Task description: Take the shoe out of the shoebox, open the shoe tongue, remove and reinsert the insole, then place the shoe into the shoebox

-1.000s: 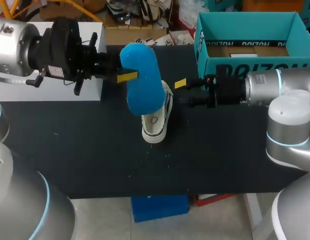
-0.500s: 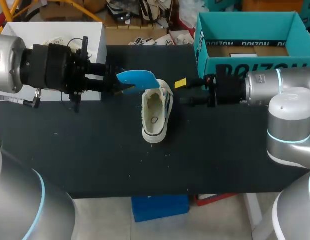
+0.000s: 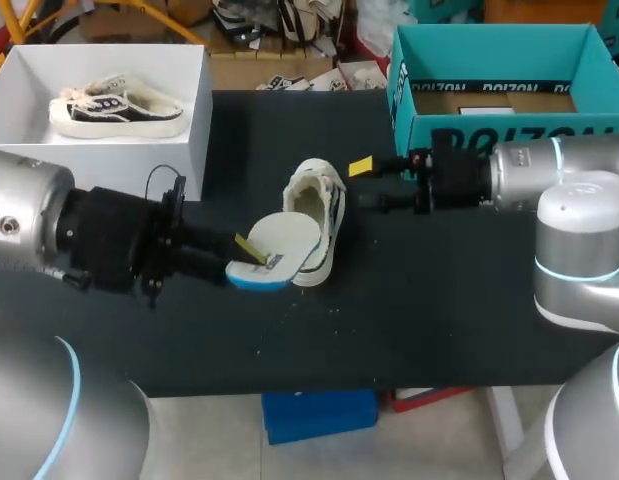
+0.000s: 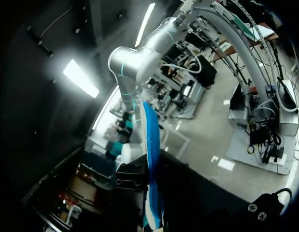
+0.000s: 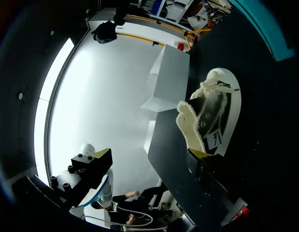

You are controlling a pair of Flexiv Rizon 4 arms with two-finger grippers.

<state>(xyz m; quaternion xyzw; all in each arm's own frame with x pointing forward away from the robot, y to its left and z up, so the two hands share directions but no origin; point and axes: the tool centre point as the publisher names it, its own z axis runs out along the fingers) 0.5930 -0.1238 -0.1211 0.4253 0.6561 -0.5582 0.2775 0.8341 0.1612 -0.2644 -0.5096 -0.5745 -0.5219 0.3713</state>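
So the shoe (image 3: 315,203) is found lying on the black tabletop (image 3: 439,300) about mid-table, opening facing up, outside the shoebox. Its front end is covered in the head view by the insole (image 3: 281,238), which is out of the shoe, white face up with a blue underside showing along the near edge. The insole is not actually resting on the shoe.

The insole is clamped at its near end by the left tool (image 3: 251,252), brought in well above the table from the left side. In the left wrist view the insole (image 4: 150,145) is seen edge-on as a thin blue strip, pinched between the dark fingers.

The right tool (image 3: 361,186) is held just beside the shoe's right side near the heel end, fingers spread wide with nothing gripped. In the right wrist view one yellow tip is seen right at the edge of the shoe (image 5: 212,116), the other well off to the side.

The teal shoebox (image 3: 499,130) is parked open at the far right, behind the right arm. A white box (image 3: 194,110) is set at the far left with another shoe (image 3: 114,105) in it.
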